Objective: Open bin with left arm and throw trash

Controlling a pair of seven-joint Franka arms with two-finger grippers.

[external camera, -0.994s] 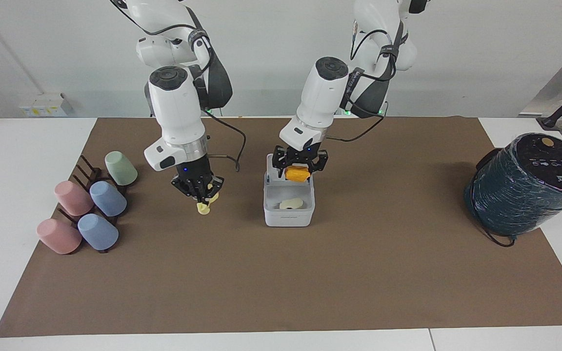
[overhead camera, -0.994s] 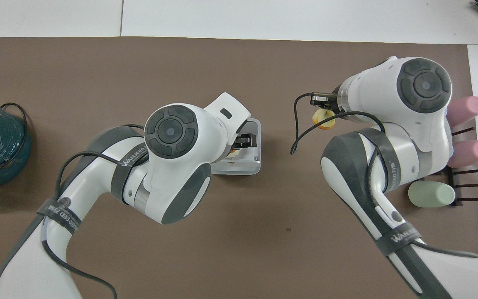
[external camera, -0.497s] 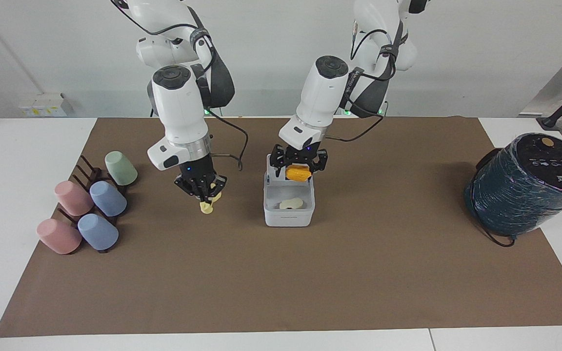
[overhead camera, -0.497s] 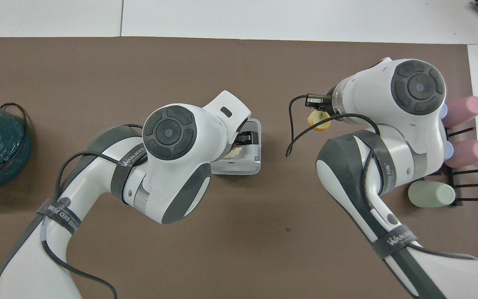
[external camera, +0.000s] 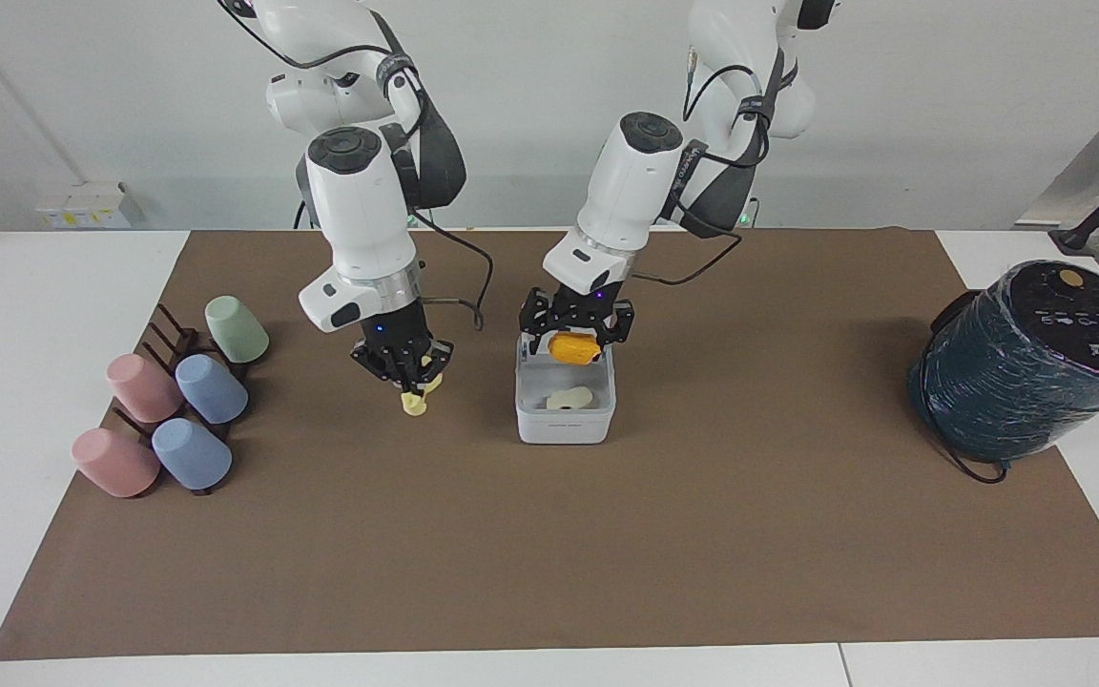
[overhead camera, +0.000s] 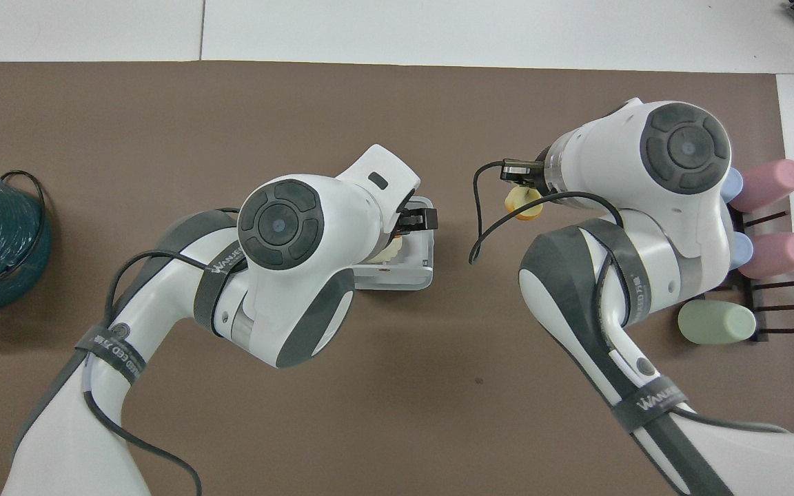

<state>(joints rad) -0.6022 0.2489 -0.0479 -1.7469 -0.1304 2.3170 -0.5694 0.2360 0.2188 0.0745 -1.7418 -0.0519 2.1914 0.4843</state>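
Note:
The white bin (external camera: 564, 427) stands open mid-table. A cream-white wedge (external camera: 570, 398) lies inside it. My left gripper (external camera: 576, 336) is over the bin, wide open, with the orange lump (external camera: 575, 349) at its fingers. My right gripper (external camera: 408, 374) is shut on the pale yellow slab (external camera: 413, 401) and holds it well above the mat, beside the bin toward the right arm's end. In the overhead view the left arm covers most of the bin (overhead camera: 429, 248), and the yellow slab (overhead camera: 521, 205) shows under the right gripper (overhead camera: 517, 182).
A rack of pastel cups (external camera: 177, 401) lies at the right arm's end of the brown mat (external camera: 549, 553). A big dark teal cylinder (external camera: 1026, 363) stands at the left arm's end. A black cable hangs from the right wrist.
My right gripper has carried the yellow slab sideways toward the bin. My left gripper has shifted slightly, and the orange lump is still over the bin.

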